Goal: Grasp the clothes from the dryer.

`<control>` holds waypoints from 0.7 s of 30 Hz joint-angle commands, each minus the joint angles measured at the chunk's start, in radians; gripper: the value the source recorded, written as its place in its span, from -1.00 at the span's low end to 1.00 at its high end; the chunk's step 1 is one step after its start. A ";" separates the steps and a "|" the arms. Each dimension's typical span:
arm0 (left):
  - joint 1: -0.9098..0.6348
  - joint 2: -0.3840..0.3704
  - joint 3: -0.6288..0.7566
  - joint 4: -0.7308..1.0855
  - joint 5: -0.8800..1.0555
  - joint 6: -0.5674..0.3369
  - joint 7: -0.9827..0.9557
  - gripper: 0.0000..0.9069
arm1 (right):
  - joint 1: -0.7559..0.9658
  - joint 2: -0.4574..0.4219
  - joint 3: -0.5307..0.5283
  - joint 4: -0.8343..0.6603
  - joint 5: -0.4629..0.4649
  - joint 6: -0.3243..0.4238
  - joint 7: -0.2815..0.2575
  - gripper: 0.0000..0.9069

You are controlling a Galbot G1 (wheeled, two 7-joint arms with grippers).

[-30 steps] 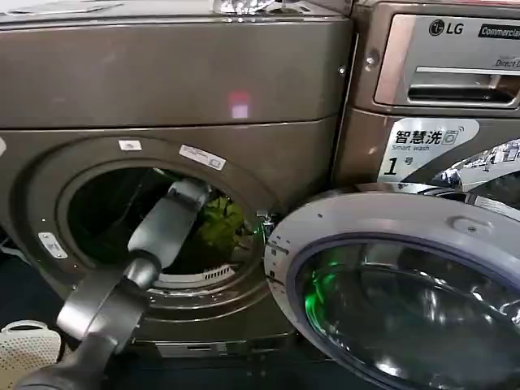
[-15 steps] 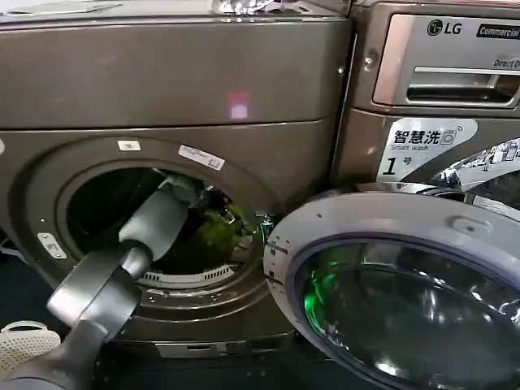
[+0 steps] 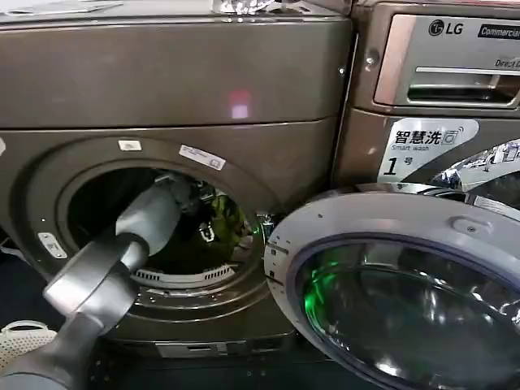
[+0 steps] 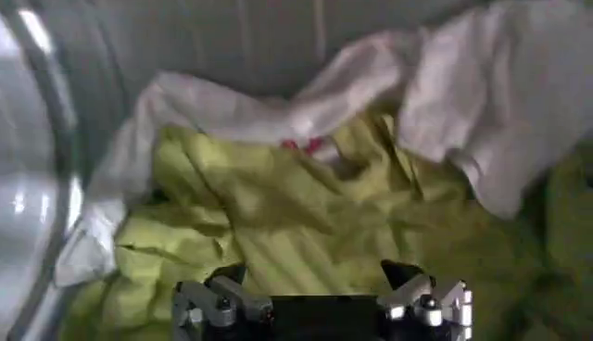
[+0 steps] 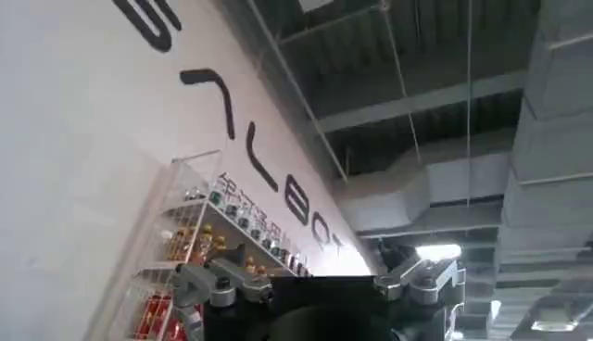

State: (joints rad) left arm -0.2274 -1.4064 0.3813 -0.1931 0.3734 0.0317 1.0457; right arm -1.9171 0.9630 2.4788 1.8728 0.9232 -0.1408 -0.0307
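Clothes (image 4: pixel 278 222) lie heaped inside the drum of the dryer (image 3: pixel 162 81), the large bronze-grey machine filling the left and centre of the head view. In that view a patch of lime-green fabric shows through the round porthole, just left of centre. In the left wrist view the heap fills most of the frame: lime-green fabric across the middle and lower part, white pieces draped over it along the upper left and upper right, and a small red mark near the upper centre.

Left arm: it enters from the lower left of the head view and reaches through the porthole into the drum. The left gripper (image 4: pixel 320 296) sits at the bottom edge of the left wrist view, its two fingertips standing apart, with green fabric showing in the gap between them. Whether they touch the fabric cannot be told.

Right gripper (image 5: pixel 315 283): seen at the bottom edge of the right wrist view, pointed up at a ceiling and a wall with shelves; its fingers stand apart and hold nothing.

Porthole door (image 3: pixel 390 292): swung open, at the lower right of the head view. LG-branded machine (image 3: pixel 439 81): upper right.
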 commanded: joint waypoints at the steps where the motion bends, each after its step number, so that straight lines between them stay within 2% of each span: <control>1: -0.013 0.001 0.103 0.020 0.136 -0.035 0.090 1.00 | 0.004 0.000 -0.003 0.001 0.000 0.000 -0.001 1.00; 10: -0.008 -0.008 0.143 0.041 0.161 -0.065 0.104 1.00 | 0.006 -0.005 -0.004 -0.002 0.000 0.000 -0.002 1.00; 21: 0.008 -0.025 0.150 0.068 0.157 -0.037 0.095 1.00 | 0.011 -0.008 -0.009 -0.003 -0.001 0.001 -0.004 1.00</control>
State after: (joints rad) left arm -0.2248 -1.4242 0.5071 -0.1440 0.5094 -0.0104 1.1305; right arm -1.9065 0.9556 2.4698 1.8705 0.9225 -0.1406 -0.0345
